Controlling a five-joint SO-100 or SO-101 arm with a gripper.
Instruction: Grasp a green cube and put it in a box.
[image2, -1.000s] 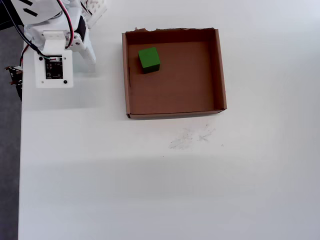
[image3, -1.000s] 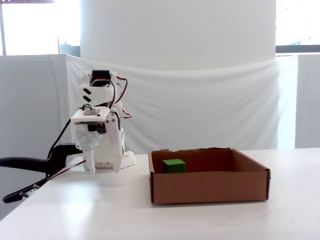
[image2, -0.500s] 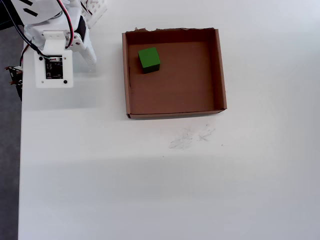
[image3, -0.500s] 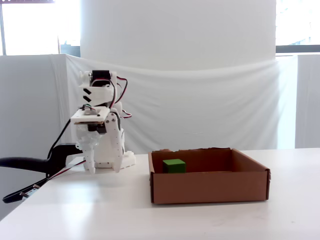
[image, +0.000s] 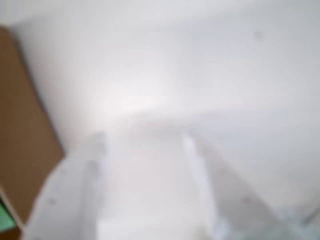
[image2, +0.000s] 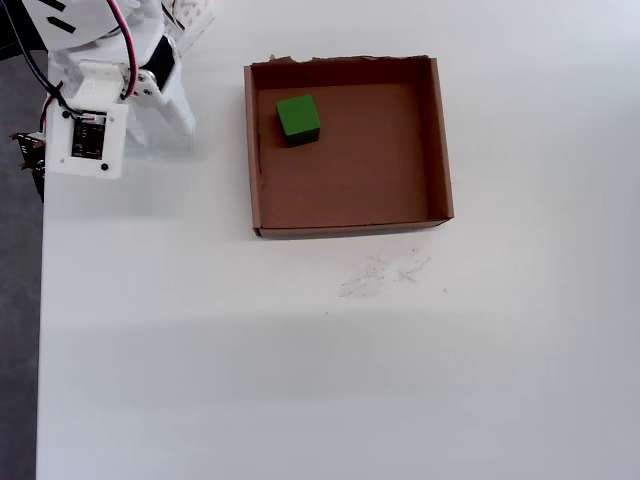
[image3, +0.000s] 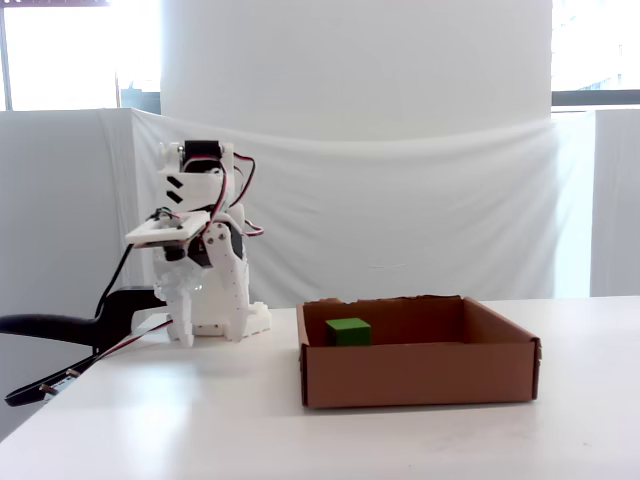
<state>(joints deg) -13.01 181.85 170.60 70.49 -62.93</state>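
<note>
Inside, bright-green matte cube (image2: 298, 118), top-left of brown cardboard box (image2: 441, 140), tool (image: 145, 145) spread, empty.

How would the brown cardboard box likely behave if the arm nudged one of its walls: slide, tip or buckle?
The box would probably slide, since it sits flat on the smooth white table. Its low walls and wide base make tipping unlikely. The thin card, ragged along one edge, may flex slightly. The green cube inside looks too small to anchor it.

The cube (image2: 298, 118) is bright green, plain-faced. The box (image2: 436, 140) is brown cardboard. The table (image2: 300, 350) is white with faint grey scuffs (image2: 385, 275); the arm (image3: 200, 260) is white.
</note>
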